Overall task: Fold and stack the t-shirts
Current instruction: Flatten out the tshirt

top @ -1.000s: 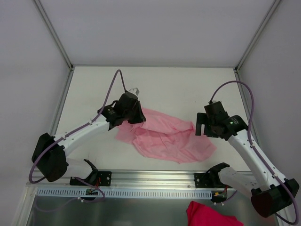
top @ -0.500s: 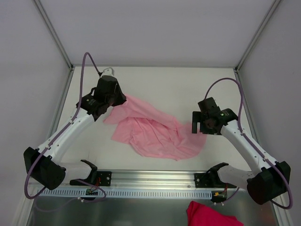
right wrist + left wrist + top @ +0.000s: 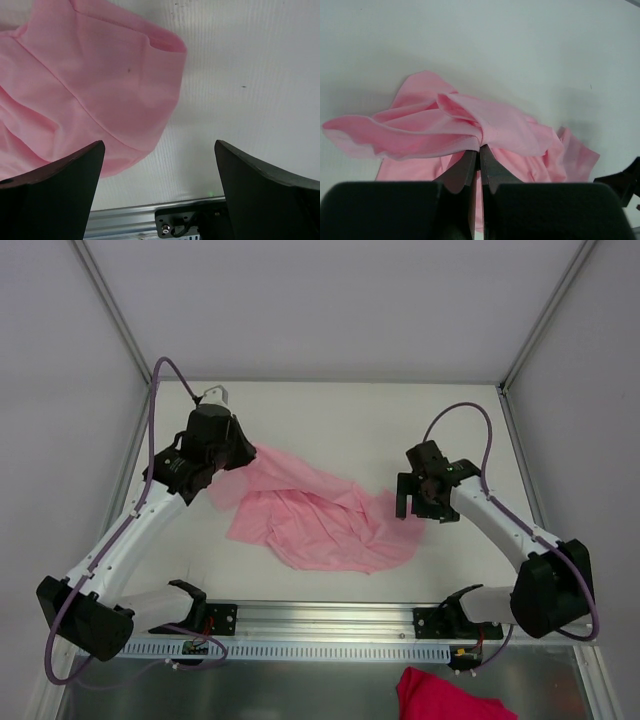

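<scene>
t-shirt (image 3: 320, 525): one pale-pink shirt lies crumpled on the white counter (image 3: 360, 420), toward the near side and between the two arms. Most of it spreads in loose folds on the surface.
lifted part: the shirt's far left corner is raised off the counter, and the fabric slopes down from there to the rest of the heap.
left gripper (image 3: 480, 147): clamped tight on a bunch of the shirt's fabric at that raised corner. In the left wrist view the two fingers (image 3: 465, 170) meet, with pink cloth pinched between their tips and fanning out to both sides.
right gripper (image 3: 159, 145): jaws spread wide, with nothing between them. It hangs over the shirt's right edge and points down at the counter.
under the right gripper: in the right wrist view the shirt's rounded edge, crossed by a thin seam, fills the left side. Bare counter shows on the right.
other cloth (image 3: 445, 695): a deeper red-pink fabric lies at the bottom of the top view, below the metal rail (image 3: 320, 618) and well apart from the shirt.
</scene>
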